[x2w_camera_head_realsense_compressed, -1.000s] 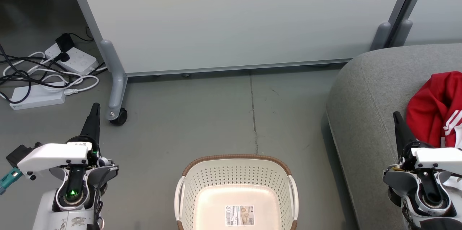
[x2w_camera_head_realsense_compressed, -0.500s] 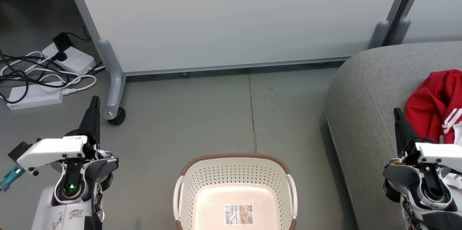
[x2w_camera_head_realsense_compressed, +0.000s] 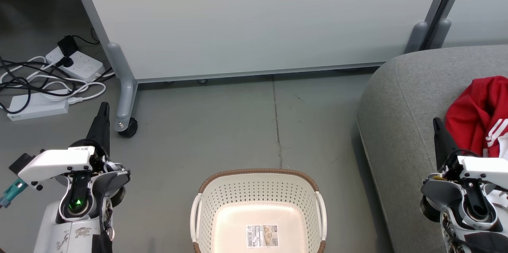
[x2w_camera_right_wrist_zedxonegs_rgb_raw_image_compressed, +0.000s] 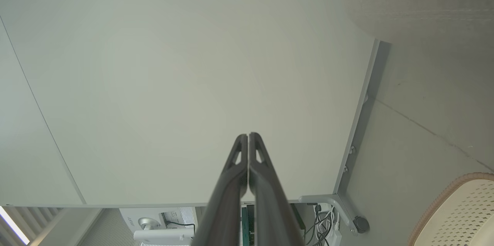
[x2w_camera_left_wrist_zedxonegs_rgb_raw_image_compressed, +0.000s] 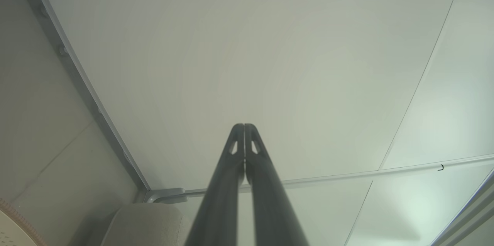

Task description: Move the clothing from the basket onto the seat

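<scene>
Nothing moved bar slight head-camera drift; basket (x2w_camera_head_realsense_compressed: 258, 174) looks empty, clothing (x2w_camera_head_realsense_compressed: 474, 118) on seat (x2w_camera_head_realsense_compressed: 397, 118). Fingers pressed together, empty: left hand (x2w_camera_left_wrist_zedxonegs_rgb_raw_image_compressed: 244, 126), right hand (x2w_camera_right_wrist_zedxonegs_rgb_raw_image_compressed: 247, 136). Fabric soft, light: grab a bunched fold.

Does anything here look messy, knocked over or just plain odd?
Nothing looks spilled or broken. The red clothing lies in a crumpled heap on the grey seat rather than folded, and a tangle of cables sprawls around power strips on the floor at the left. The basket stands upright with no clothes in it.
</scene>
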You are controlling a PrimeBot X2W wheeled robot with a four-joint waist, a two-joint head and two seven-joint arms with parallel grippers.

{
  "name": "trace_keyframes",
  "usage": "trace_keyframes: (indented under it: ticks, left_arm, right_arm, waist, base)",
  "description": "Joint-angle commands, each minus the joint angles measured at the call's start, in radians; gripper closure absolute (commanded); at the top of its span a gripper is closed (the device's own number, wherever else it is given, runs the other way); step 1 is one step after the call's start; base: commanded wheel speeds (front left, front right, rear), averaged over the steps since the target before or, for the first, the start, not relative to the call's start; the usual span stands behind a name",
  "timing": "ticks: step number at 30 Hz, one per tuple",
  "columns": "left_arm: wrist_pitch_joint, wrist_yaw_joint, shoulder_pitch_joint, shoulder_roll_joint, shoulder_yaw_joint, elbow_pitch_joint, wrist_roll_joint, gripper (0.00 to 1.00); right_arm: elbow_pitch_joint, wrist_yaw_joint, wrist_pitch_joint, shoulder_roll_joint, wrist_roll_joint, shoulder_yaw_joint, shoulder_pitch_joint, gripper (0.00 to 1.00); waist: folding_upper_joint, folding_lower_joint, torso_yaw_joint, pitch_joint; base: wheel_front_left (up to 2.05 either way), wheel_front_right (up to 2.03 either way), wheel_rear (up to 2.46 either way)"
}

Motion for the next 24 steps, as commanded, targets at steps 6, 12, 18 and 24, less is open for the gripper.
trace_keyframes:
  ticks: [6,12,18,24]
  left_arm:
    - [0.001,-0.003,-0.008,0.003,0.004,-0.001,-0.002,1.00]
    - [0.001,-0.003,-0.008,0.003,0.004,-0.001,-0.002,1.00]
    - [0.002,-0.003,-0.008,0.003,0.004,-0.001,-0.002,1.00]
    - [0.002,-0.003,-0.008,0.003,0.004,-0.001,-0.002,1.00]
  right_arm:
    - [0.004,0.002,0.004,-0.010,0.006,0.000,-0.008,1.00]
    - [0.004,0.002,0.004,-0.010,0.006,0.000,-0.008,1.00]
    - [0.004,0.002,0.004,-0.010,0.006,0.000,-0.008,1.00]
    - [0.004,0.002,0.004,-0.010,0.006,0.000,-0.008,1.00]
  waist:
    - [0.0000,0.0000,0.000,0.000]
    - [0.0000,0.0000,0.000,0.000]
    - [0.0000,0.0000,0.000,0.000]
    - [0.0000,0.0000,0.000,0.000]
  base:
    - [0.00,0.00,0.00]
    - [0.00,0.00,0.00]
    - [0.00,0.00,0.00]
    - [0.00,0.00,0.00]
